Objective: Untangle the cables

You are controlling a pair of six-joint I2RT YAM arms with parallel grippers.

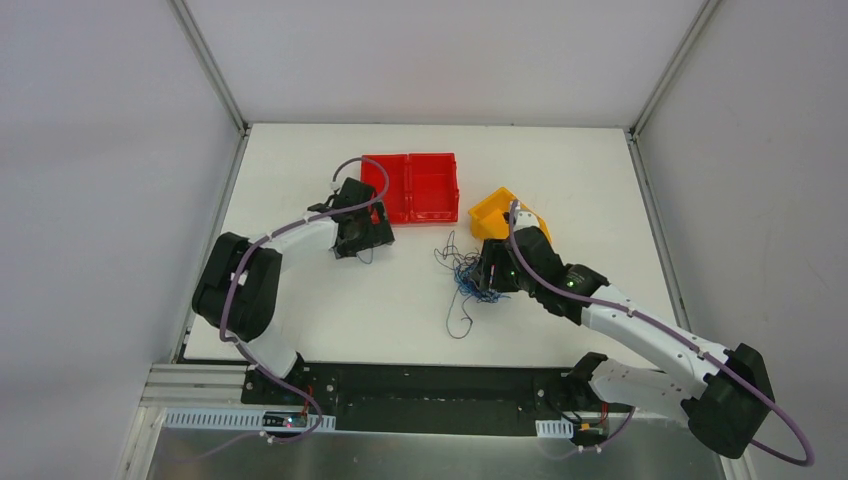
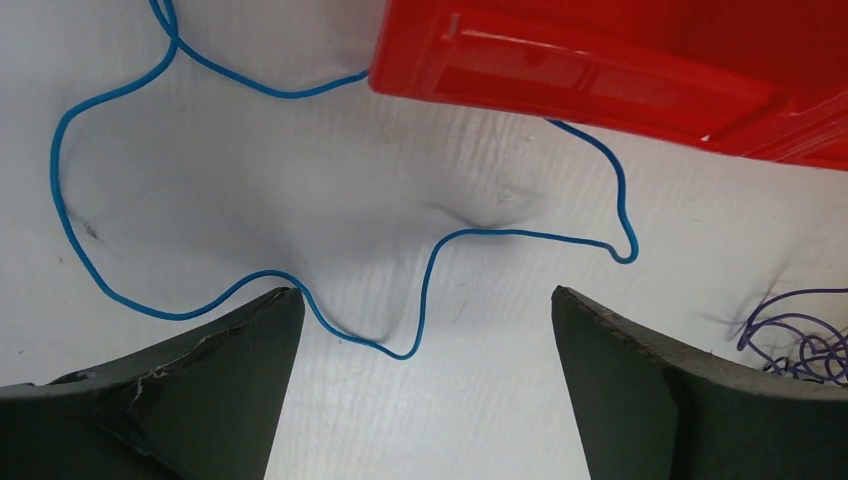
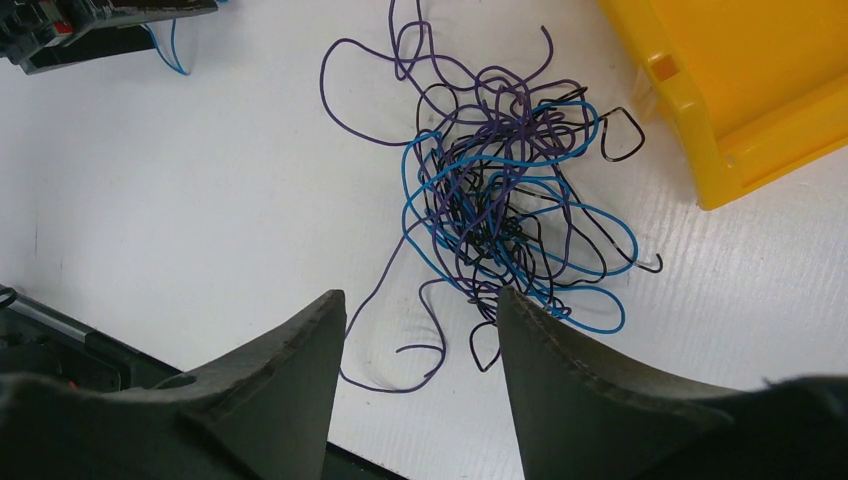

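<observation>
Grip L: L gripper (image 2: pixel 425 292) spread wide, nothing btw jaws, low over table (image 2: pixel 300 180).
Under/ahead of L: one blue cable (image 2: pixel 520 234) lies loose on table. Its loops run btw the two fingers & out ahead. One bend passes right at a fingertip; touching or not, can't tell.
Further ahead of L: red bin (image 2: pixel 600 70); blue cable goes out of sight behind its near edge.
Side of L: few purple cables (image 2: pixel 800 340) curl just beside finger at wrist view's right edge.
Grip R: R gripper (image 3: pixel 420 295) partly spread, jaws apart, pinching nothing.
Just ahead of R: cable tangle (image 3: pixel 500 190), blue, purple & black strands in one clump on table. Loose purple tail trails back btw fingers; black end near one fingertip.
Beyond tangle: yellow bin (image 3: pixel 760 90), ahead & off to side; a black loop lies close to its corner.
L vs R: well apart. Tangle sits by R, lone blue cable by L.
</observation>
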